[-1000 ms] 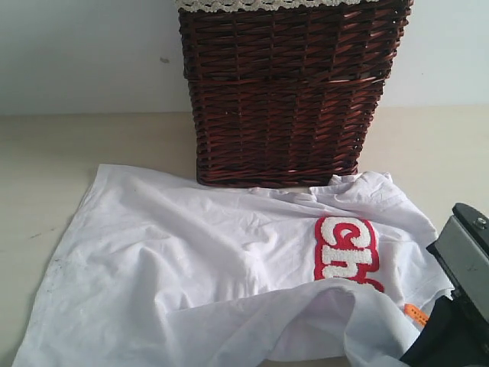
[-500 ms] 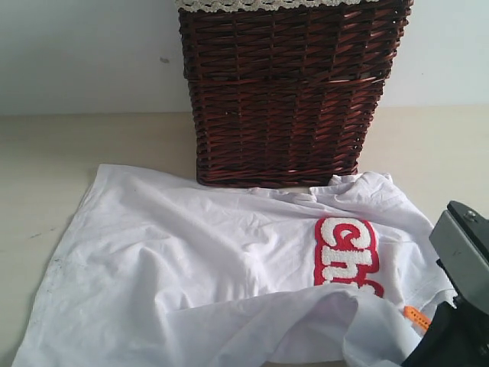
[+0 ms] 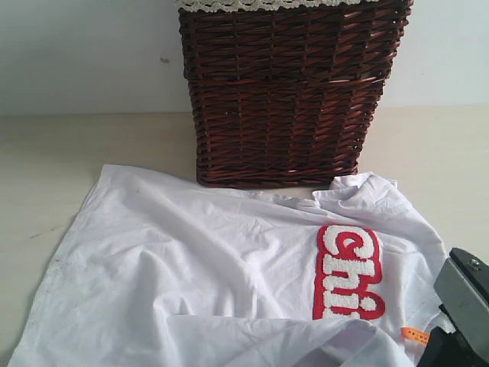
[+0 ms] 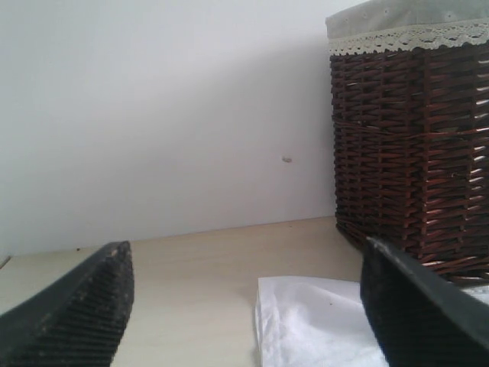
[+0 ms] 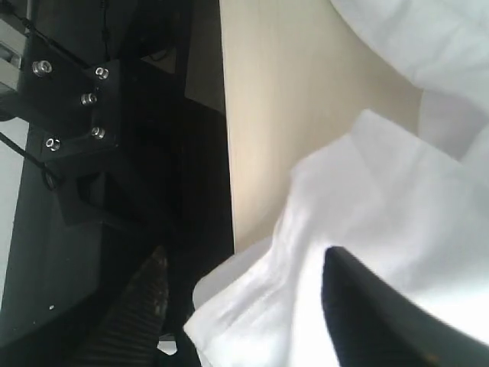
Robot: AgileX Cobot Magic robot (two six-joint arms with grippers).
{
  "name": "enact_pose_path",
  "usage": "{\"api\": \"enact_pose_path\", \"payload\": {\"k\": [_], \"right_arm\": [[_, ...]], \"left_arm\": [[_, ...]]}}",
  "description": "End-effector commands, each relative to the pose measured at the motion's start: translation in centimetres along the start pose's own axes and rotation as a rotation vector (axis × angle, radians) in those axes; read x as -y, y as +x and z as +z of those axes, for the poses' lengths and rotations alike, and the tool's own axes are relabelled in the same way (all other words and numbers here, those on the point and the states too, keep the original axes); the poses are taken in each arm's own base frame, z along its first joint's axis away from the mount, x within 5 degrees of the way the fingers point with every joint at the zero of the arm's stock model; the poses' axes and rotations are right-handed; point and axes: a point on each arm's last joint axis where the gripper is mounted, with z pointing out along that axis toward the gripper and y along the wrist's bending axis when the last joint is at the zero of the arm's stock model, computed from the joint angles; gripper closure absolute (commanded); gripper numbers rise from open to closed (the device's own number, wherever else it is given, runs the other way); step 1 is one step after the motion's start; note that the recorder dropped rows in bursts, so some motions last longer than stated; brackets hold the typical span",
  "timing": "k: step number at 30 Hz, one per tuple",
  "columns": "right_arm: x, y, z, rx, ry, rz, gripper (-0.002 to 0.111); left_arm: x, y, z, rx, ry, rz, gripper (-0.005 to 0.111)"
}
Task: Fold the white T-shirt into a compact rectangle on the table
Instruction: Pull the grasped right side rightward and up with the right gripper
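I see the wicker basket (image 3: 283, 92) just behind the white T-shirt (image 3: 191, 260), which is stretched sideways across the counter (image 3: 46, 153). The left tool (image 4: 244, 252) gapes empty. The right tool (image 5: 244, 256) is spread, with loose cloth between.

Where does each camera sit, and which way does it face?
Exterior: looks across the table over the T-shirt to basket and wall; right arm in the lower corner.
Left wrist: low over the table, facing wall and basket; left gripper open.
Right wrist: looks down on T-shirt cloth at the table's edge; right gripper open.
Shared: T-shirt in all; basket in exterior and left wrist.
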Motion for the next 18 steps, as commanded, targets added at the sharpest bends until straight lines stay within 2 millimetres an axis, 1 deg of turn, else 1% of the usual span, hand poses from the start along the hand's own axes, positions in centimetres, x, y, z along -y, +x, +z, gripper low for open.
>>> {"api": "enact_pose_path", "payload": {"k": [1,4,5,7,9,10,11,12,13,14,15,16,18], "right_arm": [[0.0,-0.9,-0.3,0.066,0.017,-0.006,0.042],[0.5,-2.8,-1.8,0.134,0.092,-0.057,0.042],[0.5,-3.7,-2.7,0.147,0.132,-0.097,0.042],[0.5,-4.7,-3.9,0.154,0.184,-0.154,0.042],[2.1,-5.4,-5.1,0.124,0.353,-0.151,0.043],[4.4,-5.1,-5.7,0.101,0.545,-0.065,0.050],[5.3,-4.8,-5.9,0.095,0.608,-0.027,0.057],[7.2,-4.2,-5.8,0.075,0.696,0.043,0.076],[7.7,-3.9,-5.6,0.068,0.697,0.065,0.083],[8.4,-3.5,-4.8,0.059,0.643,0.100,0.095],[8.6,-3.1,-3.7,0.049,0.542,0.128,0.105],[8.6,-2.7,-2.6,0.039,0.415,0.150,0.108],[8.3,-2.1,-0.9,0.032,0.177,0.163,0.108]], "left_arm": [[0.0,0.1,0.0,0.003,0.000,-0.007,0.029],[0.0,0.1,0.0,0.003,0.000,-0.007,0.029],[0.0,0.1,0.0,0.003,0.000,-0.007,0.029],[0.0,0.1,0.0,0.003,0.000,-0.007,0.029],[0.0,0.1,0.0,0.003,0.000,-0.007,0.029],[0.0,0.1,0.0,0.003,0.000,-0.007,0.029],[0.0,0.1,0.0,0.003,0.000,-0.007,0.029],[0.0,0.1,0.0,0.003,0.000,-0.007,0.029],[0.0,0.1,0.0,0.003,0.000,-0.007,0.029],[0.0,0.1,0.0,0.003,0.000,-0.007,0.029],[0.0,0.1,0.0,0.003,0.000,-0.007,0.029],[0.0,0.1,0.0,0.003,0.000,-0.007,0.029],[0.0,0.1,0.0,0.003,0.000,-0.007,0.029]]}}
